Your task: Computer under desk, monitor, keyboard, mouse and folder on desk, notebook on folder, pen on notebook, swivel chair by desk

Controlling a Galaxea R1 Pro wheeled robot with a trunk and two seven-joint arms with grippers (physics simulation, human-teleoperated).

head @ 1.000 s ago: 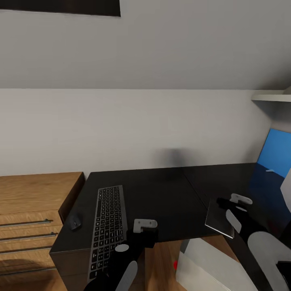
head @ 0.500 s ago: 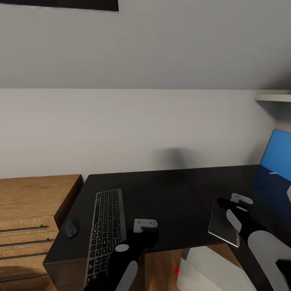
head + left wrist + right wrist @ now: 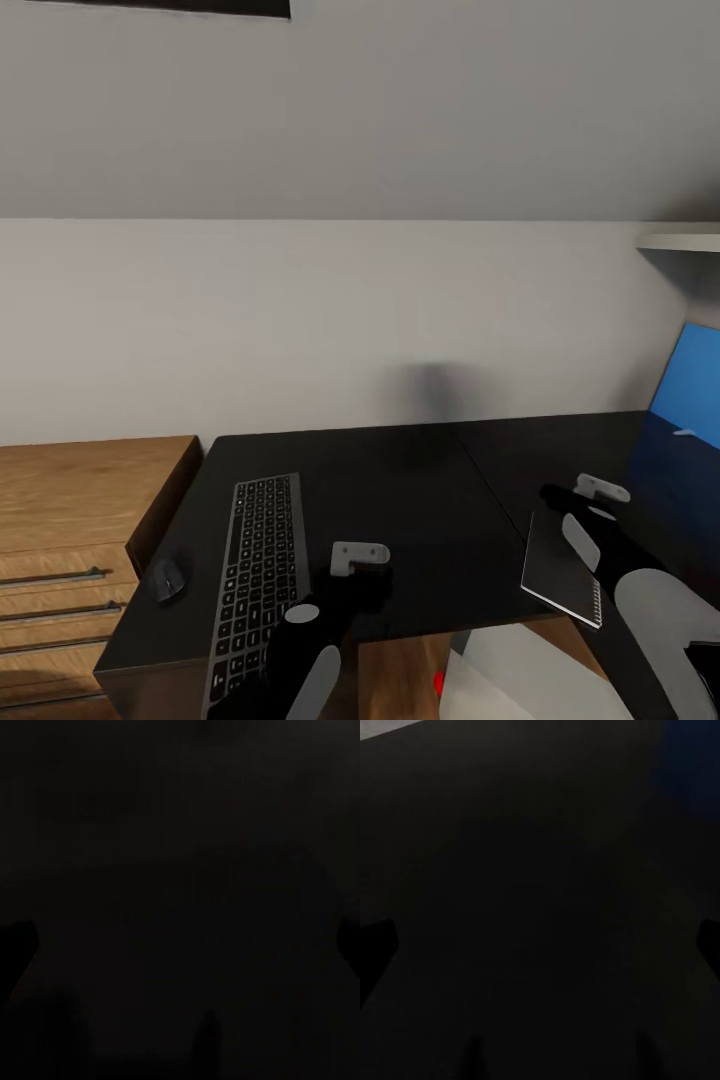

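A grey keyboard (image 3: 258, 585) lies lengthwise on the left part of the black desk (image 3: 420, 500). A dark mouse (image 3: 167, 578) sits beside it at the desk's left edge. A dark spiral-bound notebook (image 3: 560, 568) lies at the front edge, right of centre. The monitor's blue screen (image 3: 690, 392) stands at the far right. My left gripper (image 3: 368, 578) hovers over the desk just right of the keyboard, and my right gripper (image 3: 562, 497) is just beyond the notebook. In both wrist views the fingertips (image 3: 15, 945) (image 3: 375, 945) sit wide apart over dark desk surface, holding nothing.
A wooden drawer unit (image 3: 70, 520) adjoins the desk on the left. A white shelf (image 3: 685, 241) juts out at the upper right. Below the desk's front edge a white box (image 3: 500, 670) with a red spot shows, on a wooden floor.
The camera has moved closer, so the keyboard and mouse slid down-left and the monitor and notebook slid right in the picture. Both arms hold about the same pose.
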